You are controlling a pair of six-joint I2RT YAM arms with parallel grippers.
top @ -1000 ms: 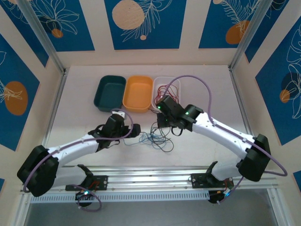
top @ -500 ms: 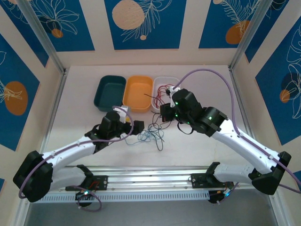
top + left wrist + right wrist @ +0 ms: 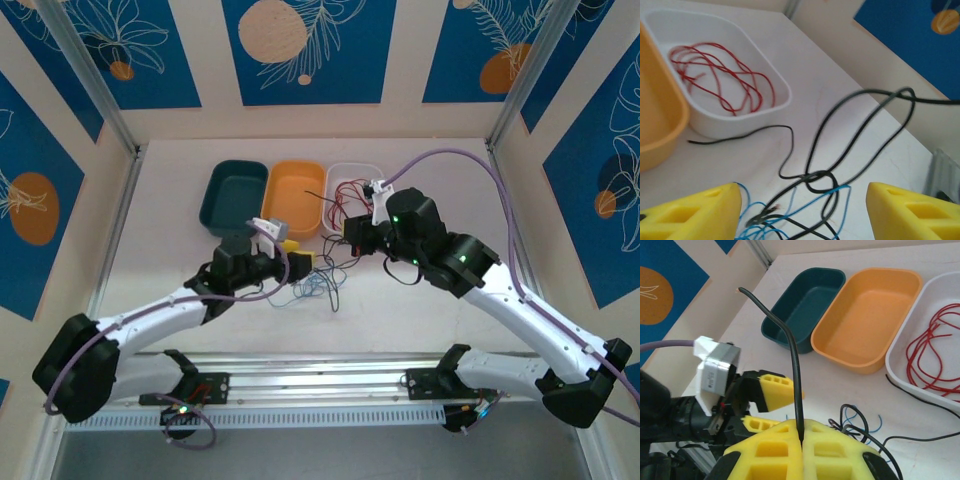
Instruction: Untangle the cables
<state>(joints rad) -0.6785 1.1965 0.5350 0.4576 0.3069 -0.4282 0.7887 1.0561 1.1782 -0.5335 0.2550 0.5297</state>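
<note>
The cables lie as a tangle (image 3: 318, 287) of black and blue strands on the table between my two arms. My left gripper (image 3: 802, 215) is open, its yellow fingers (image 3: 695, 212) standing on either side of the blue cable (image 3: 790, 212) and a knotted black loop (image 3: 822, 180). My right gripper (image 3: 801, 436) is shut on the black cable (image 3: 790, 340), whose free end sticks up out of the pads. In the top view this gripper (image 3: 352, 240) hangs above the tangle's far right side. A red cable (image 3: 720, 80) lies coiled in the white tray (image 3: 735, 125).
Three trays stand in a row at the back: teal (image 3: 232, 195), orange (image 3: 293, 200) and white (image 3: 355, 167). The left gripper (image 3: 765, 395) shows close in front of the right wrist camera. Metal rails run along the near table edge (image 3: 320, 375).
My right gripper has risen almost straight up, drawing the black cable up. The left gripper has moved right to the tangle, and its jaws have narrowed.
</note>
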